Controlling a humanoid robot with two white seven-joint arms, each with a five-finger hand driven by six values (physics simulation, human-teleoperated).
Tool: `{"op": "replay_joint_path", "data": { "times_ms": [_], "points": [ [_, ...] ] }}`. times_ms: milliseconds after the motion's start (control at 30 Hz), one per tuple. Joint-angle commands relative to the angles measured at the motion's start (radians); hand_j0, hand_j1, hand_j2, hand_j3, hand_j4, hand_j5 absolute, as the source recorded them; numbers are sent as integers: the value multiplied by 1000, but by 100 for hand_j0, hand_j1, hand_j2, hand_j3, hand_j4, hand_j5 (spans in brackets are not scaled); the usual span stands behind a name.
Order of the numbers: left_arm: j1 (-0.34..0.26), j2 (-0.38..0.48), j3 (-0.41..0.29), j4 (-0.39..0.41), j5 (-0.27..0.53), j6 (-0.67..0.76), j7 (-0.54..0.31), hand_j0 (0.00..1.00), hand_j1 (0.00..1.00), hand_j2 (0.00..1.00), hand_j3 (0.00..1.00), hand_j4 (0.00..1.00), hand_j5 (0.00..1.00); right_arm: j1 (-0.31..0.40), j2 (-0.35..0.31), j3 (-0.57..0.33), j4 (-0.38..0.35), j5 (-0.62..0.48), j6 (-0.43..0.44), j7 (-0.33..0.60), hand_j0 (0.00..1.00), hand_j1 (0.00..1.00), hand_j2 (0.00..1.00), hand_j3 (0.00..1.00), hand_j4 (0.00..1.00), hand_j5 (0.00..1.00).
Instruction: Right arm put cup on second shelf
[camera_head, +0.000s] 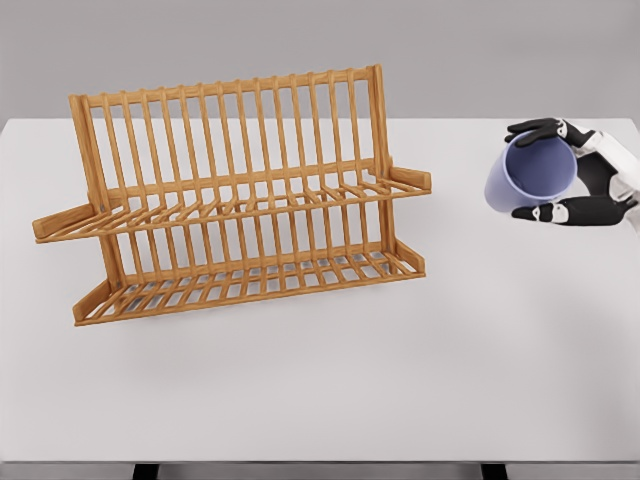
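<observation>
Partly cut off at the edge, right hand (590, 175) grips the cup (530, 175) — well apart from the rack (235, 195).

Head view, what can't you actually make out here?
- Right hand: wrist and arm cut off by the picture's right edge.
- Cup: its far side is hidden behind its own body and the fingers.
- Left arm: out of frame.
- Table: its legs are cropped at the bottom edge.
</observation>
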Motion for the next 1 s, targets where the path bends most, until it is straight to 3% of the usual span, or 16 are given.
{"op": "replay_joint_path", "data": {
  "times_ms": [0, 267, 967],
  "points": [
    [0, 0, 0, 0, 0, 0, 0, 100, 100, 100, 100, 100, 100, 0, 1, 0, -6, -4, 1, -2, 62, 62, 62, 62, 62, 62],
    [0, 0, 0, 0, 0, 0, 0, 100, 100, 100, 100, 100, 100, -48, 15, 5, -37, 16, 1, -2, 62, 62, 62, 62, 62, 62],
    [0, 0, 0, 0, 0, 0, 0, 100, 100, 100, 100, 100, 100, -187, 176, 44, -37, 119, 1, -2, 62, 62, 62, 62, 62, 62]
  ]
}}
